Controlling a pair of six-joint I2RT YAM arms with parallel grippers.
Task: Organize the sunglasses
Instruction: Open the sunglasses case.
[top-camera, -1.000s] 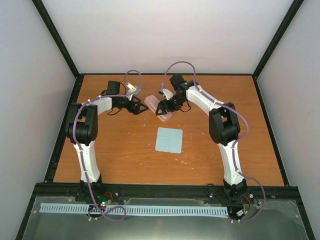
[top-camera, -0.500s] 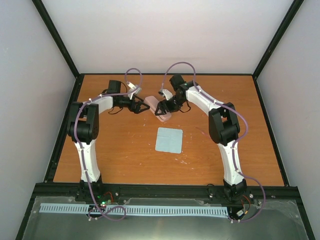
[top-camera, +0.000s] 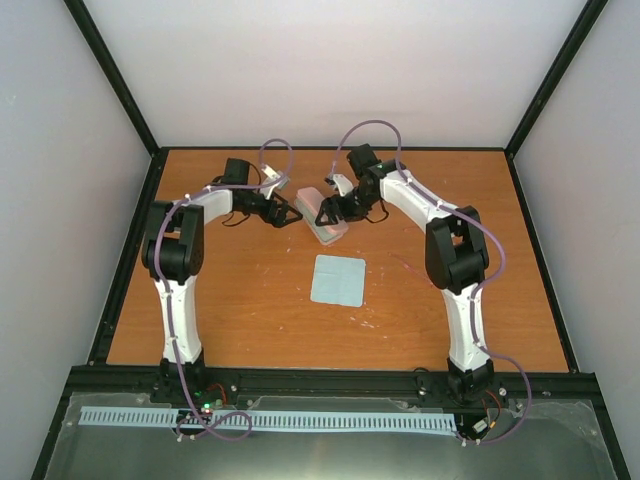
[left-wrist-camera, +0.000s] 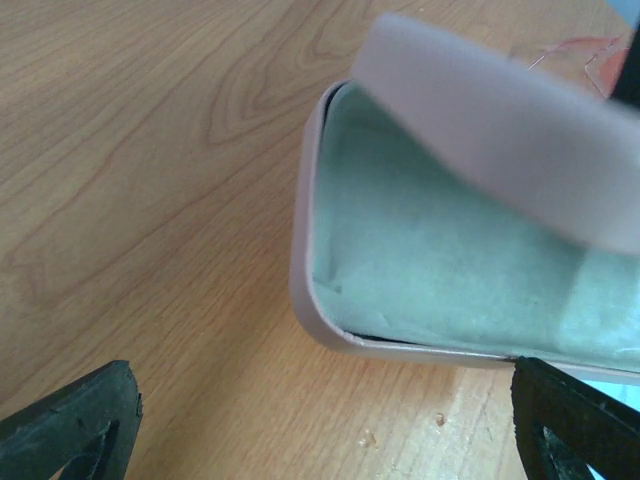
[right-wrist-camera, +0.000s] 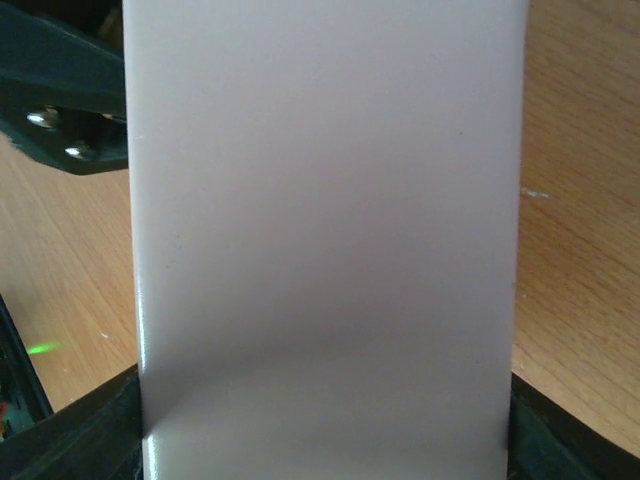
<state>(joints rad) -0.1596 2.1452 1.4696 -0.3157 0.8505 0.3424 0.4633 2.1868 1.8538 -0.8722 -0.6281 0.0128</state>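
The pink case (top-camera: 326, 232) lies open at the back middle of the table. In the left wrist view its pale green lining (left-wrist-camera: 440, 260) shows under the raised lid (left-wrist-camera: 500, 130). My right gripper (top-camera: 326, 212) is closed on that lid, which fills the right wrist view (right-wrist-camera: 325, 240) from finger to finger. My left gripper (top-camera: 291, 214) is open and empty, its fingers (left-wrist-camera: 70, 425) on either side of the case's near left end without touching it. A faint thin red frame, apparently the sunglasses (left-wrist-camera: 590, 55), lies on the table beyond the case. I cannot make them out in the top view.
A light blue square cloth (top-camera: 337, 280) lies flat in the middle of the table, in front of the case. Black frame rails (top-camera: 130, 260) border the table, with white walls behind.
The case lid has come up and the pale lining now shows. Both grippers have shifted slightly toward the back right, staying at the case.
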